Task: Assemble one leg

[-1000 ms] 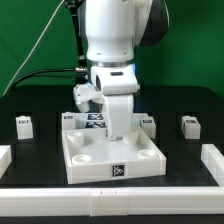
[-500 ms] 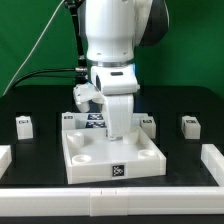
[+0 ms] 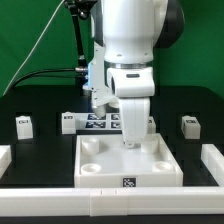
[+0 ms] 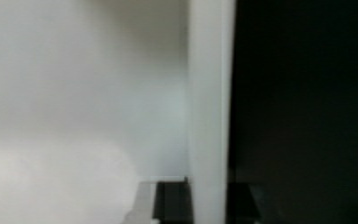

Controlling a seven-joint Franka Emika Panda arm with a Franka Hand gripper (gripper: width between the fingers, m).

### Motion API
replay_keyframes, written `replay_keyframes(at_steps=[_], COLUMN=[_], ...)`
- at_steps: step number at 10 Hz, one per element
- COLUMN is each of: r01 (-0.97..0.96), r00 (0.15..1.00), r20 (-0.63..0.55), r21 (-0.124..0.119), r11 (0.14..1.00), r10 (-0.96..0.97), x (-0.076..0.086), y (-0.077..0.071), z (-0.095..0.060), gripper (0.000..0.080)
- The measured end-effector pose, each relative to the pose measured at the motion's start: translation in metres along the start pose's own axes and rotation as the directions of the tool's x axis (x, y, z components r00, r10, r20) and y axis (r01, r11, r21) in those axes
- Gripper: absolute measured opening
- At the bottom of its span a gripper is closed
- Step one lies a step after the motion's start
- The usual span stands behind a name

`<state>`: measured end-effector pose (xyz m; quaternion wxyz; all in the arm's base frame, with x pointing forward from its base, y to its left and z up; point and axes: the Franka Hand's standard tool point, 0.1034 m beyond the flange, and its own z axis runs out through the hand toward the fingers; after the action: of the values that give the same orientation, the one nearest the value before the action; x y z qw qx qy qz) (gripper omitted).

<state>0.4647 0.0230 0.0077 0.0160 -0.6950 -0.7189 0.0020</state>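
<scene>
Green backdrop cloth hangs behind a black table. On the table, near the front, lies a large white square plastic tray with a raised rim. It has round hollows in its corners and a small black-and-white tag on its front wall.

The white robot arm stands over the tray. Its end effector points straight down and reaches the tray's rear part. The exterior view does not show whether its fingers are spread or pressed together. The wrist view shows the two dark fingertips closed on the tray's white wall.

Behind the tray lies the thin flat white marker board, partly hidden by the arm.

The leg, a small white chunky plastic block with a dark tag on its face, stands on the table at the exterior view's left, well apart from the tray and the end effector. A second block of the same kind stands at the exterior view's right.
</scene>
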Motion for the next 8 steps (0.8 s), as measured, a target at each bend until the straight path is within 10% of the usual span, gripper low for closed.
replay_keyframes(at_steps=[3, 8], r01=[-0.056, -0.059], r00=[0.998, 0.998], r20=[-0.008, -0.008], r21=[-0.018, -0.020], r11=[0.998, 0.998], r10=[0.056, 0.058], x=[0.030, 0.027], y=[0.016, 0.017], z=[0.000, 0.000], gripper=[0.0062, 0.0062])
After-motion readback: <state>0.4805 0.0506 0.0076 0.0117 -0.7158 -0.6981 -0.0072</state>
